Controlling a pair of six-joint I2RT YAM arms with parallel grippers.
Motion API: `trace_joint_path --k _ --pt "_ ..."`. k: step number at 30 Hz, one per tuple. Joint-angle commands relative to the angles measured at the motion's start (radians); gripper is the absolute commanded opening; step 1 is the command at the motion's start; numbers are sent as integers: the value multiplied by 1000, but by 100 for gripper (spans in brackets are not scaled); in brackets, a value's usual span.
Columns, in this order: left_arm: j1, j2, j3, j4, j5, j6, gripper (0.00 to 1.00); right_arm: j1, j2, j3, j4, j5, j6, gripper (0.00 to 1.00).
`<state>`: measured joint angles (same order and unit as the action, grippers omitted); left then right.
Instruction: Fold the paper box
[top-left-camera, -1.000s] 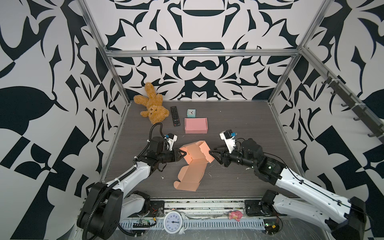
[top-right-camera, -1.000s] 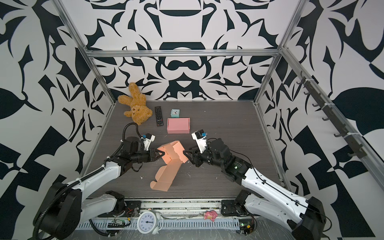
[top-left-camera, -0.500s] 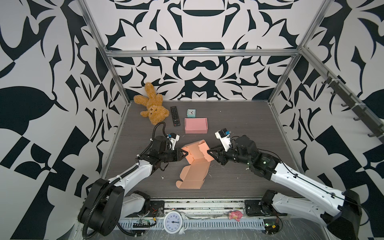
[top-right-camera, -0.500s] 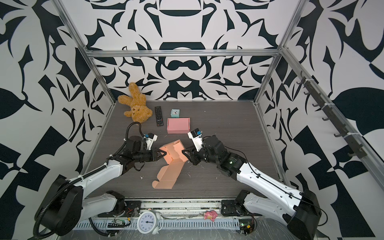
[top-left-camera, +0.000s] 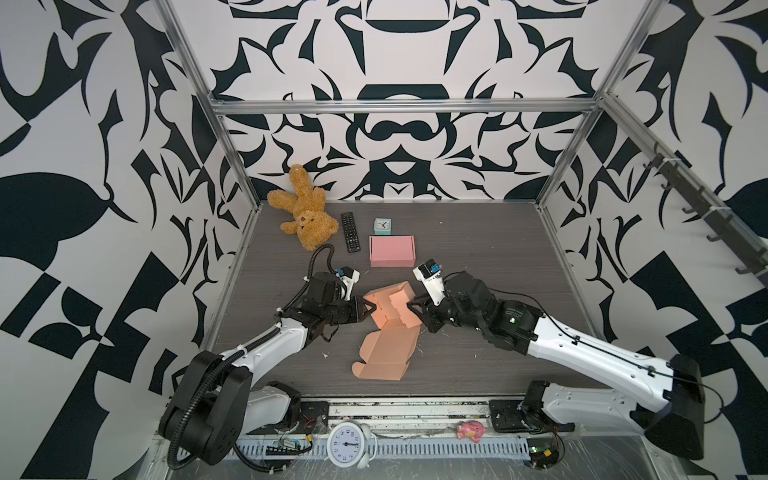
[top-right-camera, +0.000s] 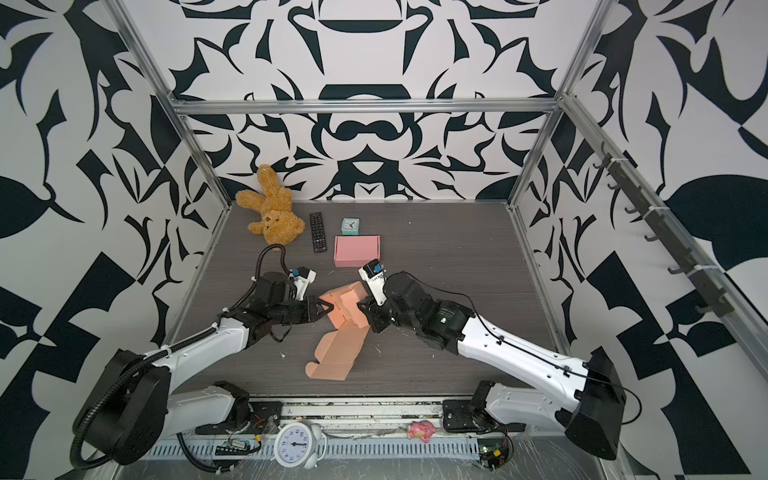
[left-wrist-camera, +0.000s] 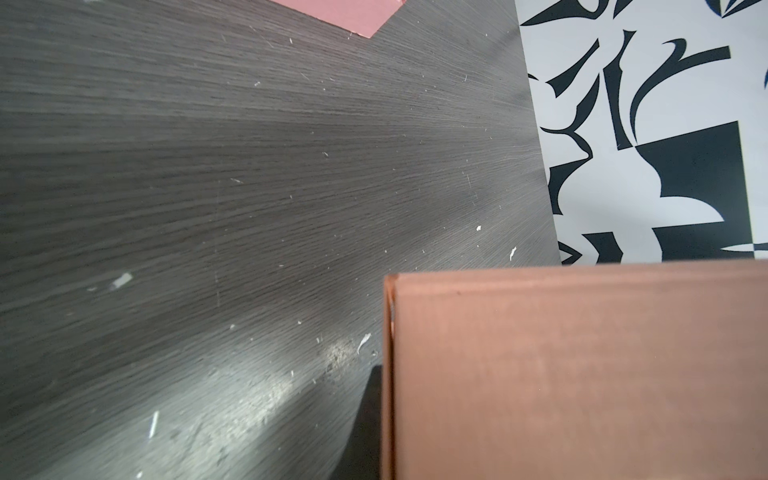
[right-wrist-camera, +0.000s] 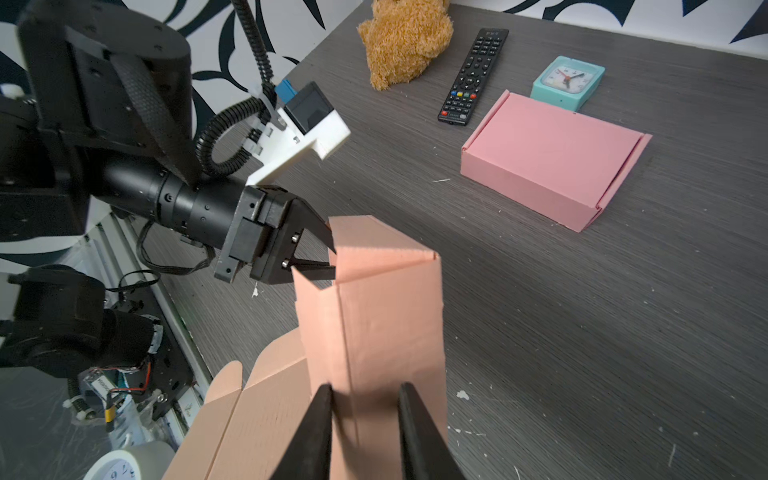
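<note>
Two tools flank the half-raised box (right-wrist-camera: 374, 324) at mid worktop (right-wrist-camera: 582, 311): the left tool (right-wrist-camera: 330, 257) is clenched on one wall, and the right tool (right-wrist-camera: 365, 390), jaws apart astride the opposite wall, should pinch squarely before creasing.

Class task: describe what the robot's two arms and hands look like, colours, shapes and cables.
The left arm and right arm have white shells with black joints. A ribbed black hose loops off the left. The left hand and right hand are black, with tapered pointed fingers.
</note>
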<state>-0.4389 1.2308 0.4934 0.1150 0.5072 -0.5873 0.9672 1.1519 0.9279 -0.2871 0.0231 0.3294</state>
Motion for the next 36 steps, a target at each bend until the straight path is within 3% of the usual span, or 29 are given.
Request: trace_joint_path --k 1,13,29,36 --pt "-4 2 22 -3 -33 -3 7 43 33 83 -72 158 -18 28" --pt "-7 3 14 -9 -121 -23 7 165 276 279 -213 460 2 24" --pt "-16 11 28 25 -124 -79 7 243 462 471 -428 794 29 33" --pt "-21 29 36 44 -104 -95 7 250 520 517 -485 870 49 38"
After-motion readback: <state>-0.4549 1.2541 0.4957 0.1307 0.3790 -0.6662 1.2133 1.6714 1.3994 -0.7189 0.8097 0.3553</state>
